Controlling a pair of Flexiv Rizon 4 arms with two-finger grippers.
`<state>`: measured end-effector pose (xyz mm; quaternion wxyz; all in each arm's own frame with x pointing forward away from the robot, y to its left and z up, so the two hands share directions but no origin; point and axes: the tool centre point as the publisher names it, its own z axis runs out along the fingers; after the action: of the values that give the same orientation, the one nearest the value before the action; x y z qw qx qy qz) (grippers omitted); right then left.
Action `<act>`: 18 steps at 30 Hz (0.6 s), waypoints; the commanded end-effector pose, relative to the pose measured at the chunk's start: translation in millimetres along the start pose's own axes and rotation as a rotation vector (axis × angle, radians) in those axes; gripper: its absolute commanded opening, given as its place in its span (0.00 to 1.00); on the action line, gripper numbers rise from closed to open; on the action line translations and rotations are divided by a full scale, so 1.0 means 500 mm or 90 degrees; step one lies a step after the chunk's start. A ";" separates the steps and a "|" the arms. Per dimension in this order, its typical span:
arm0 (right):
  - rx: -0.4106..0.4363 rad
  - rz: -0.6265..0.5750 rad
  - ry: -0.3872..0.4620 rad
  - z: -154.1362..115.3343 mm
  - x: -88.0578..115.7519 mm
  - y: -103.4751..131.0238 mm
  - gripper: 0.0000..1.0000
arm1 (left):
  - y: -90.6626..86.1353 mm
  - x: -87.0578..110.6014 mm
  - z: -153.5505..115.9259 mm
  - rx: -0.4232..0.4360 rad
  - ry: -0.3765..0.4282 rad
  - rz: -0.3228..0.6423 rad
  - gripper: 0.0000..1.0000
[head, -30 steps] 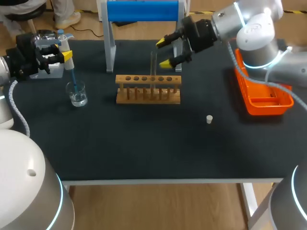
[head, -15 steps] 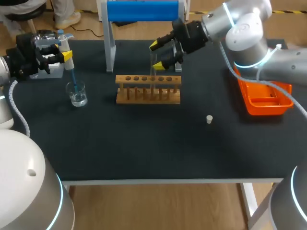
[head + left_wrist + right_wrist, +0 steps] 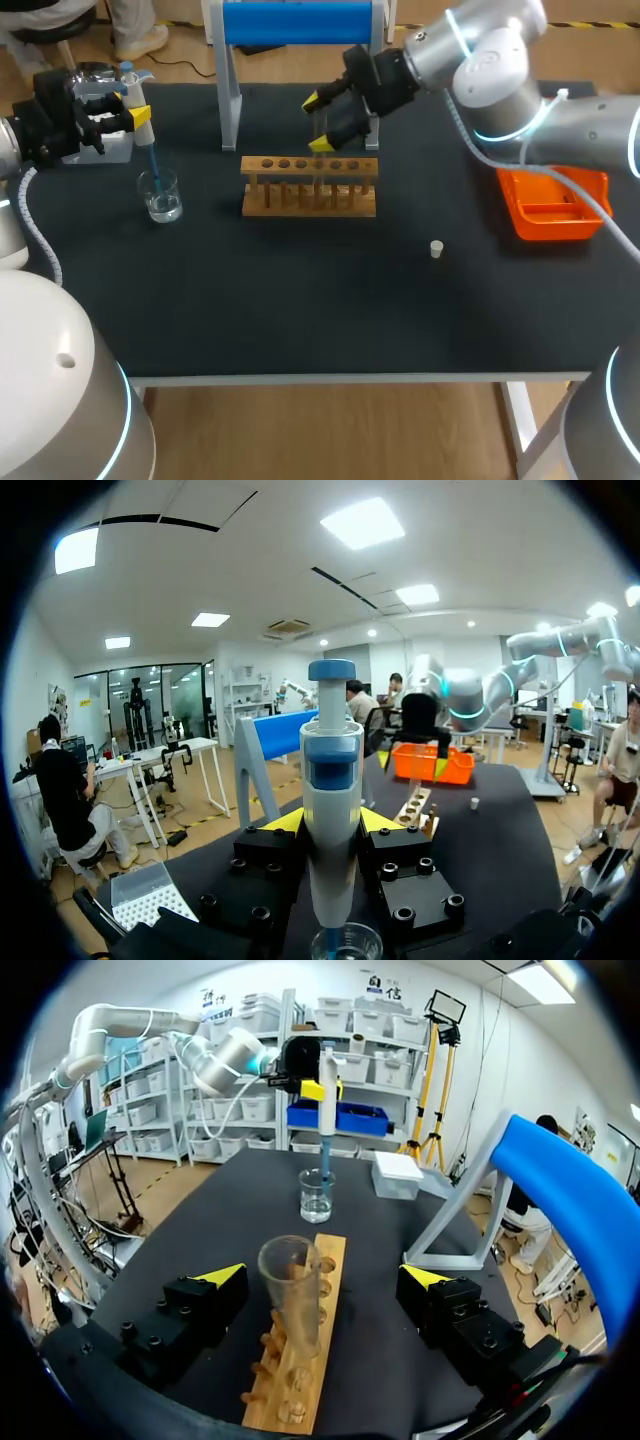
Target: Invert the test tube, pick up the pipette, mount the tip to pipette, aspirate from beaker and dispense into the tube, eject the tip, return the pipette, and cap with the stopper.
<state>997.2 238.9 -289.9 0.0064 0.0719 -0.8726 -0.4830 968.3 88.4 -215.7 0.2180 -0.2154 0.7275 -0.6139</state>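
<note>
my left pincer (image 3: 135, 112) is pinching the pipette (image 3: 129, 88) upright, one yellow tip pressed to each side of its barrel in the left wrist view. the mounted blue tip (image 3: 153, 165) runs down into the beaker (image 3: 160, 196), its end in the water as far as i can tell. so i judge the step in hand to be the aspirate. tip mounting looks done, and dispensing is not yet begun.

my right pincer (image 3: 318, 122) is spread wide on either side of the test tube (image 3: 320, 160). the tube stands mouth up in a hole of the wooden rack (image 3: 310, 190), near the rack's middle. from the right wrist view the tube (image 3: 292, 1295) sits between my two fingers with clear space on both sides, so i am not gripping it.

next, i think the right pincer needs to close gently on the glass, square to it and above the rack, to steady or lift it. the left must then raise the pipette straight out of the beaker without tipping it and carry it over to the tube's narrow mouth. lining the thin tip up with that opening is the delicate part.

the small white stopper (image 3: 436, 248) lies on the dark table (image 3: 300, 300), well apart from the rack, waiting for the last step.
</note>
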 end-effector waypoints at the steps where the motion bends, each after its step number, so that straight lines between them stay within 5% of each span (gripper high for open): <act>1: 0.003 0.000 0.003 0.007 -0.007 -0.002 1.00 | -0.001 0.000 0.000 -0.001 0.000 0.000 0.00; 18: 0.021 -0.019 0.001 0.020 -0.004 -0.004 1.00 | -0.001 0.000 0.000 -0.001 0.000 0.000 0.00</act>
<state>997.9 246.3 -297.3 -0.0022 0.0850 -0.8785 -0.4701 968.3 88.4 -215.7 0.2180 -0.2154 0.7275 -0.6139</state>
